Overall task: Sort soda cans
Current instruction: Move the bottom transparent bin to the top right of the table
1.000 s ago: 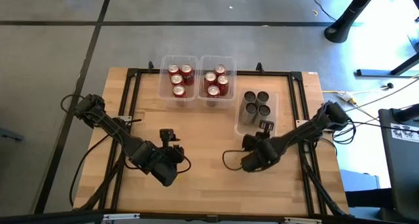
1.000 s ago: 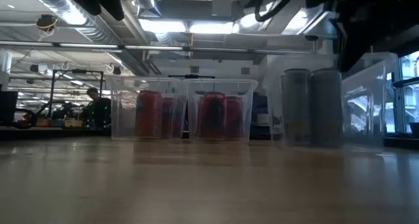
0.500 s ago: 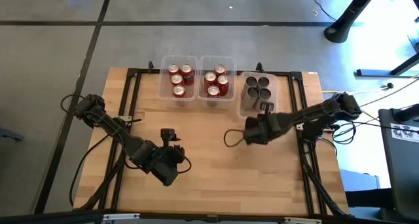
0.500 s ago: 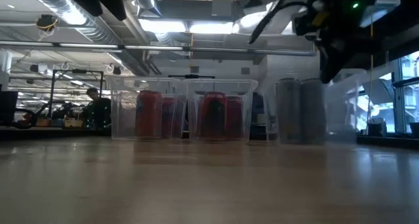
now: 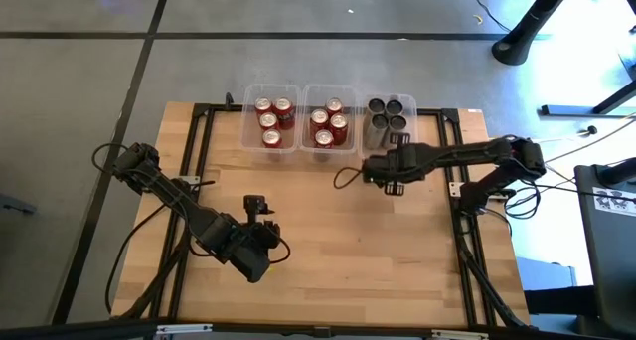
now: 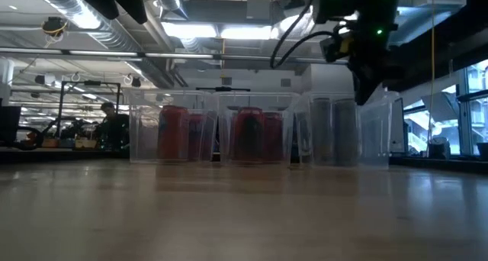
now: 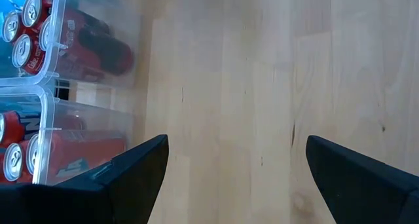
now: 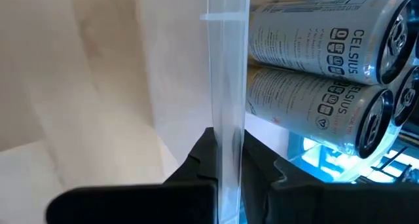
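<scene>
Overhead, right claw (image 8: 226, 165) pinching clear plastic bin wall (image 8: 227, 73), cylindrical silver cans (image 8: 321, 37) inside

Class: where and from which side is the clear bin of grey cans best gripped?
Grip the bin by its thin upright wall, from the table-centre side. The right gripper already pinches that wall; red-can bins crowd another side.

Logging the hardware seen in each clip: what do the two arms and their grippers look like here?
Both arms are dark, nearly black, jointed links with loose black cables looping alongside. The left gripper has two broad, flat, wedge-shaped matte black fingers. The right gripper has similar black fingers, a cable loop by its wrist, and small green lights glowing on its housing in the low view. No printed markings are legible.
</scene>
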Robot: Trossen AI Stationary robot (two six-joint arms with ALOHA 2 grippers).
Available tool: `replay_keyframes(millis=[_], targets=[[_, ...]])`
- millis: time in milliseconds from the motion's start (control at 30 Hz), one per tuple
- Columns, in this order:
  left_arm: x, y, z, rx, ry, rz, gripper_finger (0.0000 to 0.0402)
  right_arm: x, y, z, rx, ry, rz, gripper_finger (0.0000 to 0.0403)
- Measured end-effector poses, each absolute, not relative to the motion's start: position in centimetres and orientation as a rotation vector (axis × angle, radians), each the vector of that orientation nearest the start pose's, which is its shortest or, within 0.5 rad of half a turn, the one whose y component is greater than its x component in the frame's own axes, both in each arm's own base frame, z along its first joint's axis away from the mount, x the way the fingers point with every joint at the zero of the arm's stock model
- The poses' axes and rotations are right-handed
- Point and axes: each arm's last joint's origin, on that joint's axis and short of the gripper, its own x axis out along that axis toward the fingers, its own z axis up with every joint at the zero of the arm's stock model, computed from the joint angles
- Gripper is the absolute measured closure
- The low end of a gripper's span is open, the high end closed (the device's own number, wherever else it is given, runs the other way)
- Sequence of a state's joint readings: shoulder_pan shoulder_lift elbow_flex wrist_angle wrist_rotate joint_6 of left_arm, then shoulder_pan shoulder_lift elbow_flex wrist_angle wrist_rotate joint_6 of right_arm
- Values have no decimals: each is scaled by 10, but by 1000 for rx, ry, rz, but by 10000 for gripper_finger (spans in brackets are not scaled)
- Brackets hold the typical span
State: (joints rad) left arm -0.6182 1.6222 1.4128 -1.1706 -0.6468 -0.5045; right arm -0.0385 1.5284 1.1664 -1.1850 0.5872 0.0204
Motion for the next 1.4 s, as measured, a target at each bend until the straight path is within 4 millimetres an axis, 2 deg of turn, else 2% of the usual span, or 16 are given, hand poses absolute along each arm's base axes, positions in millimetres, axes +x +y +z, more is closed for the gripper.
replay_keyframes(millis=[167, 367, 1067, 1400], targets=[[257, -161, 286, 364, 1045, 293, 53, 262, -43, 245, -387, 1495, -530, 376], [257, -161, 286, 372, 1047, 289, 53, 263, -52, 245, -411, 1495, -514, 375], [259, -158, 286, 395, 1055, 283, 53, 267, -51, 247, -546, 1504, -390, 372], [259, -158, 286, 395, 1054, 283, 53, 267, -51, 247, -526, 1493, -395, 369]])
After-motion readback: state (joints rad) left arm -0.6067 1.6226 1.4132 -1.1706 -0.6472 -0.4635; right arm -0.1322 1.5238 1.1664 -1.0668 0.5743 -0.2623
